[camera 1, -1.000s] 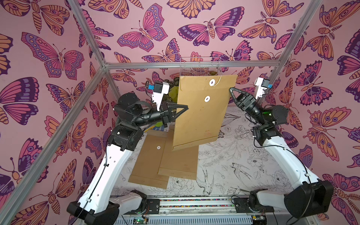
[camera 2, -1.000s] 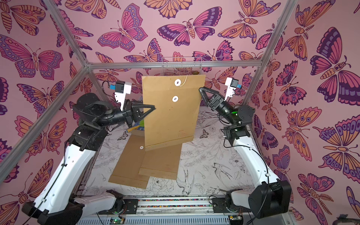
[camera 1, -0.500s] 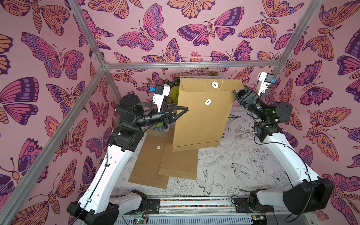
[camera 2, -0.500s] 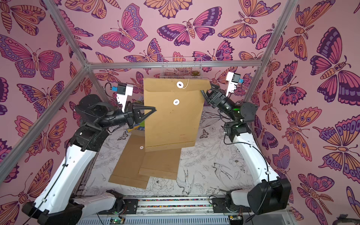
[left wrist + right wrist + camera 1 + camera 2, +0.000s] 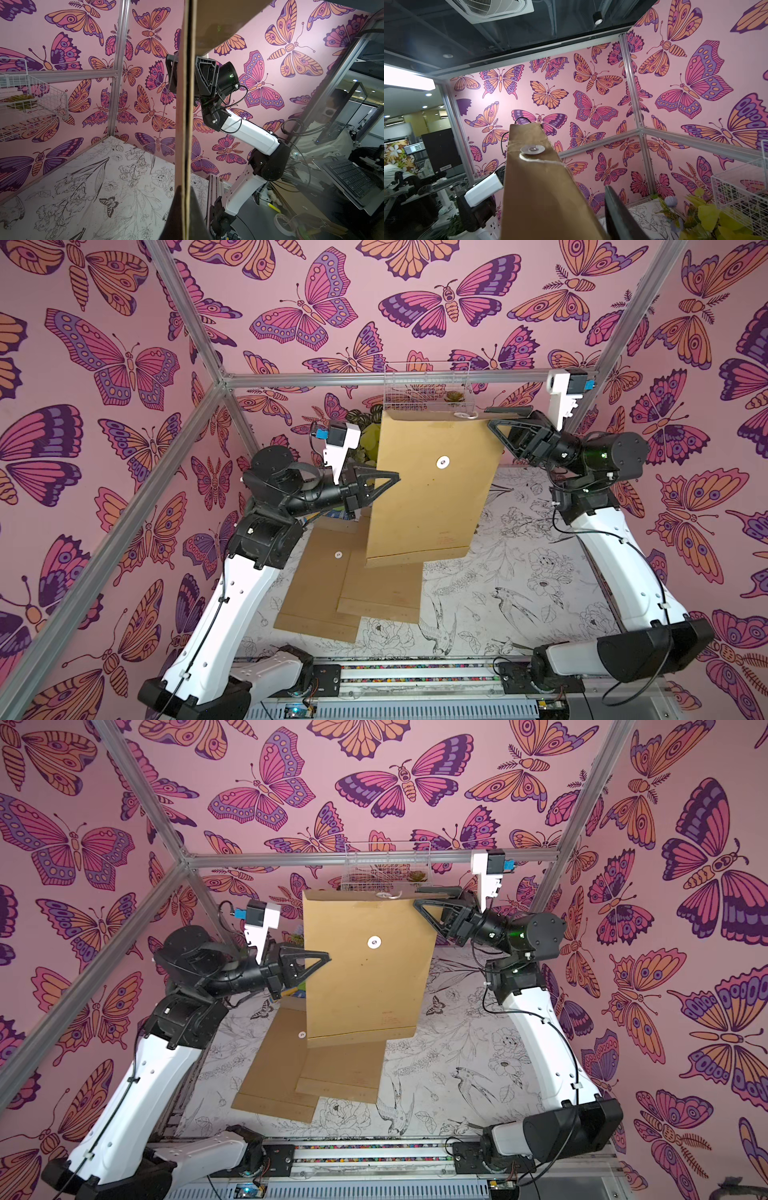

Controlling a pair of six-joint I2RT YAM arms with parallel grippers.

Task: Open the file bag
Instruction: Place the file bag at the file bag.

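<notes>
The file bag (image 5: 428, 497) (image 5: 365, 977) is a brown paper envelope that hangs upright above the table. My left gripper (image 5: 395, 480) (image 5: 326, 961) (image 5: 185, 199) is shut on its left edge. The flap (image 5: 432, 416) (image 5: 533, 166) stands lifted off the bag's face and shows edge-on in both top views. It carries a white disc (image 5: 532, 149) with string. A second disc (image 5: 443, 462) sits on the bag's face. My right gripper (image 5: 498, 416) (image 5: 424, 896) straddles the flap's right corner, open. One finger (image 5: 616, 212) stands apart from the paper; the flap hides the other.
Two more brown envelopes (image 5: 328, 585) (image 5: 382, 593) lie flat and overlapping on the flower-printed table (image 5: 519, 593). A white wire basket (image 5: 428, 385) hangs on the back frame bar just behind the flap. Green plants (image 5: 368, 435) stand behind the bag.
The right gripper rose to the bag's top right corner and its jaws narrowed around the flap. The flap swung from flat on the bag's face to edge-on. The left grip held.
</notes>
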